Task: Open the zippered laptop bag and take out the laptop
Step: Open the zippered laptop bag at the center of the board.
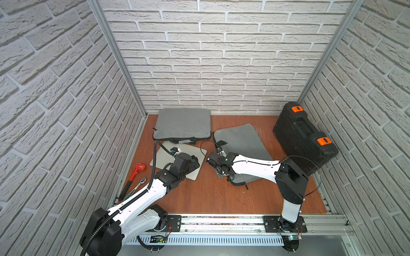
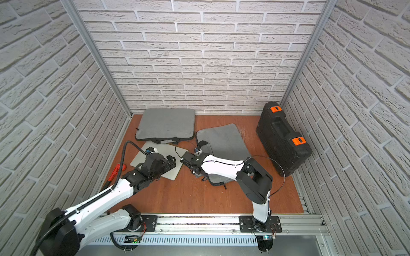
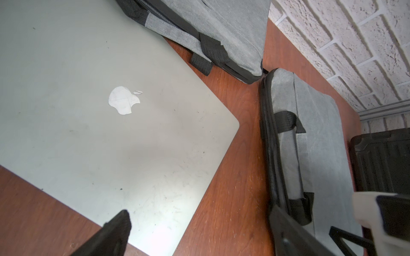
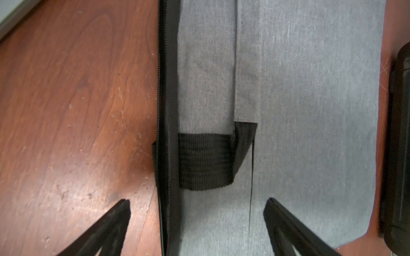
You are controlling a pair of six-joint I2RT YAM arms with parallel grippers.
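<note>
the task looks done: the laptop (image 3: 106,137) lies bare on the table (image 1: 210,195), with the left gripper (image 3: 199,210) spread wide and empty just above it, and the right gripper (image 4: 197,200), also wide and empty, over the flat bag (image 1: 244,141) beside the laptop.

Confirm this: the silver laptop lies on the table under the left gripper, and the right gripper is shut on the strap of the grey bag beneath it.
Not shut: the right gripper is open, jaws spread astride the zippered edge of the grey bag, as the right wrist view shows. The rest stands.
</note>
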